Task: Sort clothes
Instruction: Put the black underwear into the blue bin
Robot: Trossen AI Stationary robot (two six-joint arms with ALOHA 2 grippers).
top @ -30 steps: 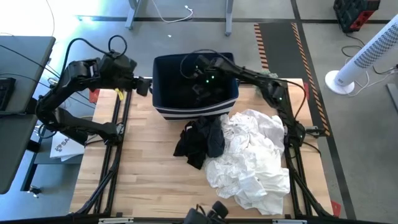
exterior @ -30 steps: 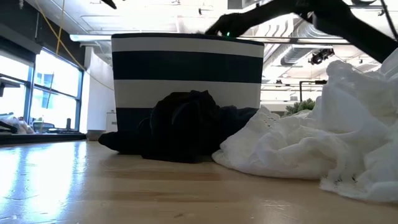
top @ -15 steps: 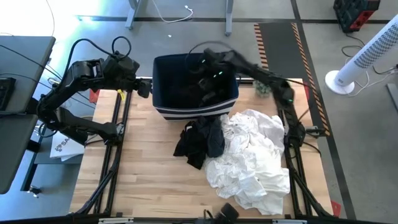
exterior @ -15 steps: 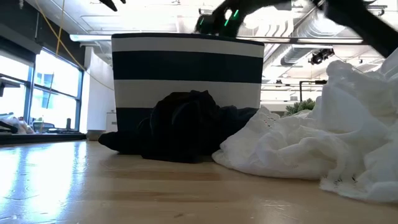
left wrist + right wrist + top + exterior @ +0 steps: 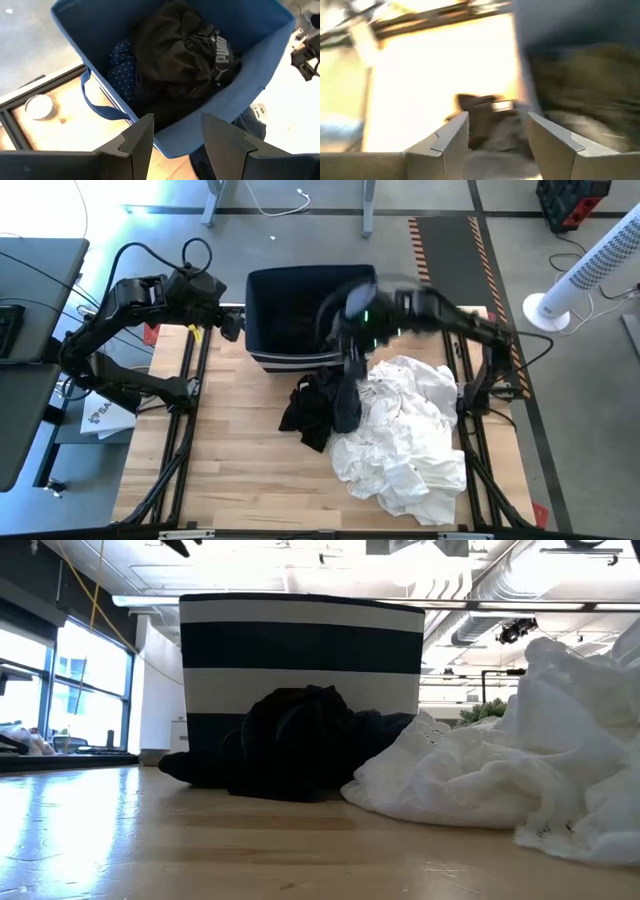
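The right gripper hung blurred over the bin's near edge, fingers apart and empty. Dark clothes lay binned; white ones waited on the worktop. The left gripper waited open beside the bin.

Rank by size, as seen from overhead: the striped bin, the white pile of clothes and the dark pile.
1. White pile, the largest.
2. Bin, somewhat smaller, though the right arm hides part of it.
3. Dark pile, clearly the smallest.
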